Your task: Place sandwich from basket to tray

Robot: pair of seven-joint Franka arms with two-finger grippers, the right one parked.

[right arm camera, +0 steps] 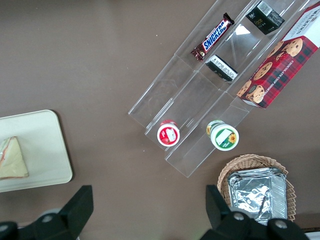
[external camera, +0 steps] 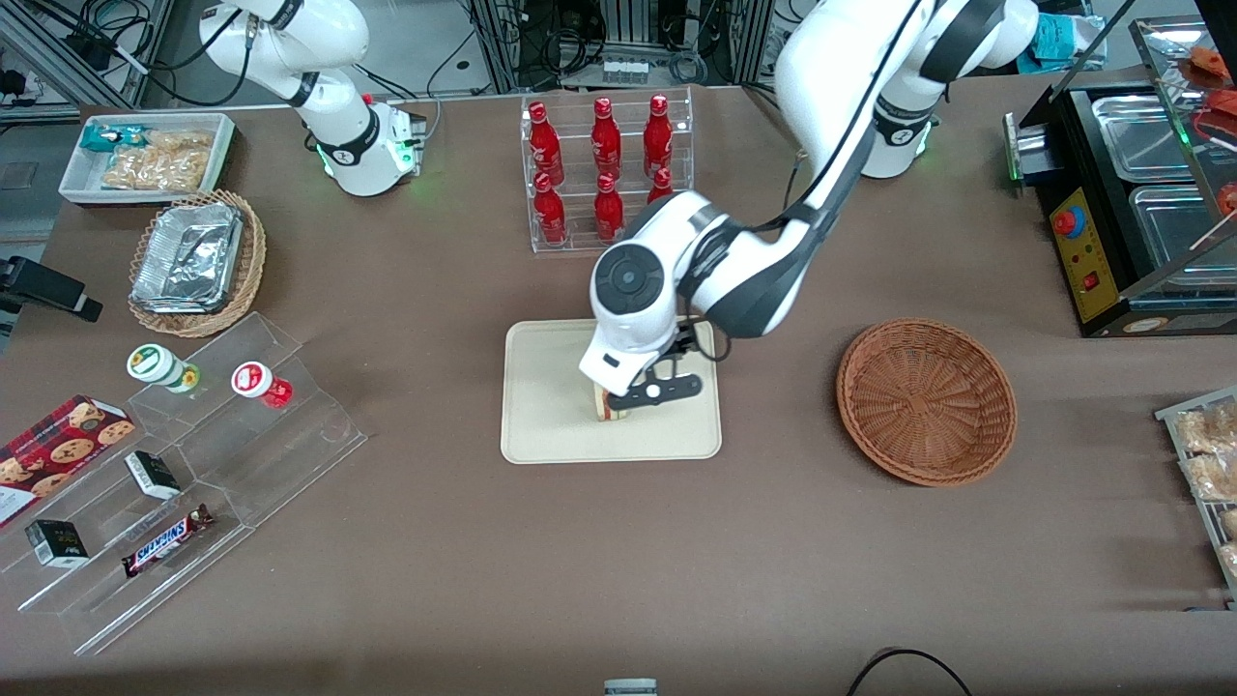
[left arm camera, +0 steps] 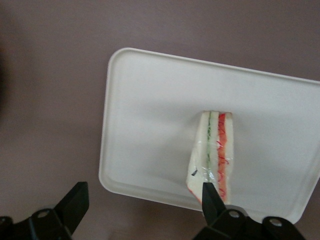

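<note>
The sandwich [external camera: 609,410] lies on the cream tray [external camera: 541,406], about midway across its width. Its red and green filling stripes show clearly in the left wrist view, sandwich [left arm camera: 214,150] on tray [left arm camera: 150,125]. My gripper [external camera: 630,398] hovers well above the sandwich and hides most of it from the front. The gripper [left arm camera: 143,192] is open, with one finger [left arm camera: 212,200] over the sandwich's edge and the other well off the tray. The reddish-brown basket [external camera: 926,401] sits empty toward the working arm's end of the table.
A clear rack of red bottles [external camera: 604,174] stands just farther from the front camera than the tray. A stepped acrylic display [external camera: 193,464] with snacks, a tan wicker basket of foil trays [external camera: 198,261] and a white bin [external camera: 145,155] lie toward the parked arm's end. Steel pans [external camera: 1150,184] sit past the basket.
</note>
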